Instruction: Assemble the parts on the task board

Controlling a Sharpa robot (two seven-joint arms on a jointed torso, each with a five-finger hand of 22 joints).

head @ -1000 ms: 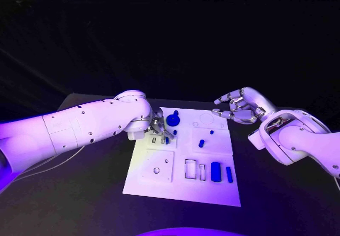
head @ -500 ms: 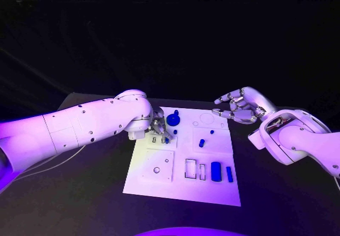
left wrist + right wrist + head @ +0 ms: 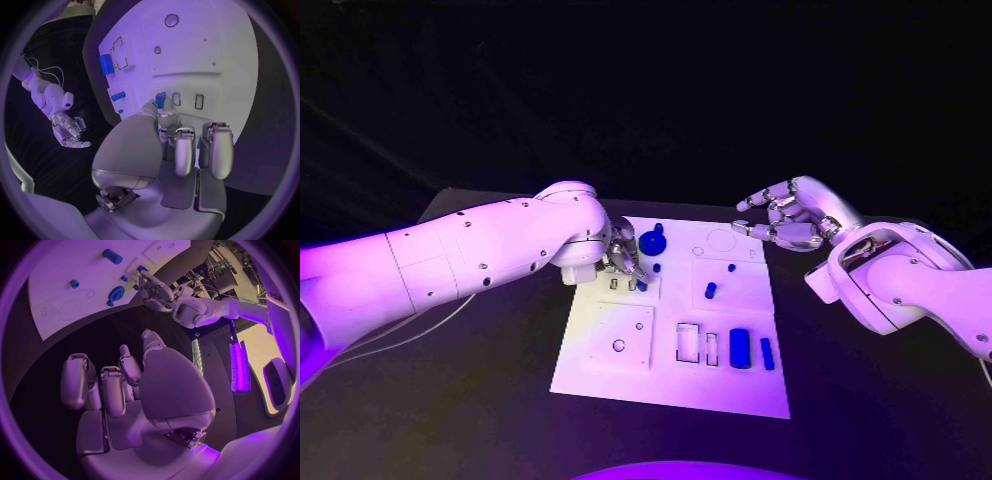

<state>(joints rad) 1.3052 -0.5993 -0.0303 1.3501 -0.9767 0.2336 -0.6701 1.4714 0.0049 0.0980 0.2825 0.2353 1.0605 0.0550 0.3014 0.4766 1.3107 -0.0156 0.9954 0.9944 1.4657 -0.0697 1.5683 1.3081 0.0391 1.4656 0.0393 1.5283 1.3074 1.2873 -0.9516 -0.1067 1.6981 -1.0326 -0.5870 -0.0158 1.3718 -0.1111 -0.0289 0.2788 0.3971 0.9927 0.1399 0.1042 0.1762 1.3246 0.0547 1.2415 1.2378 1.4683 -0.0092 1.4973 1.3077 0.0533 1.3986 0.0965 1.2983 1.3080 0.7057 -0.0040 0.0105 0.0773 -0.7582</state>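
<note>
In the head view the left hand (image 3: pixel 620 262) sat low on the board's (image 3: pixel 625 370) far left part, fingertips on a small blue part (image 3: pixel 640 285) by the slots, while the right hand (image 3: pixel 783 220) hovered off the far right corner, fingers curled and apart, holding nothing. The left wrist view showed its fingers (image 3: pixel 167 120) pinching that part (image 3: pixel 160 99) beside the slots (image 3: pixel 199 101). The right wrist view showed the right hand's fingers (image 3: pixel 103 382) loosely bent over the black table (image 3: pixel 125 330), well apart from the board (image 3: pixel 75 265).

Left hand (image 3: pixel 620 258) has edged slightly over the task board (image 3: pixel 668 385)
</note>
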